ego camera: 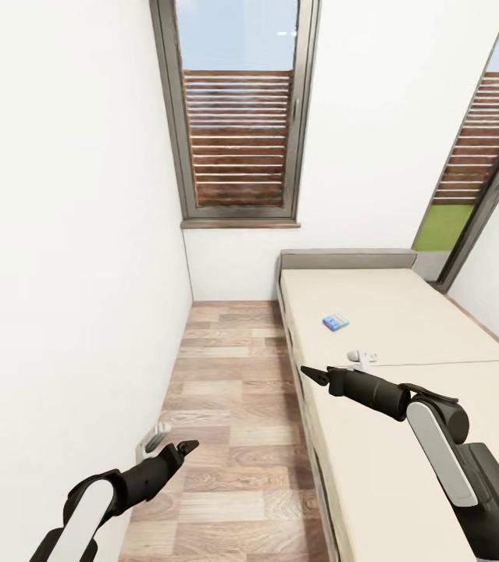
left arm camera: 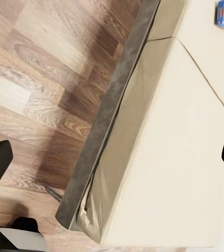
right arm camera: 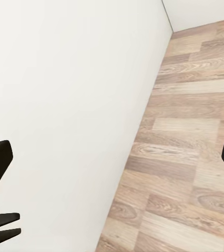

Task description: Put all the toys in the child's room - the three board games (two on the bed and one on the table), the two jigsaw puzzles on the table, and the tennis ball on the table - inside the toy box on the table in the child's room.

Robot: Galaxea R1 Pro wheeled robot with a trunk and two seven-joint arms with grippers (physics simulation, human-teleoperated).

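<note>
Blue board game (ego camera: 336, 321) flat on bed (ego camera: 405, 312)

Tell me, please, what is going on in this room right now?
The robot stands on the wood floor beside the bed, facing the window. Neither arm holds anything: the left claw hangs over the floor and the right claw reaches over the near edge of the mattress, both with fingers spread apart. A small blue board game lies on the bed beyond the right claw, untouched.
</note>
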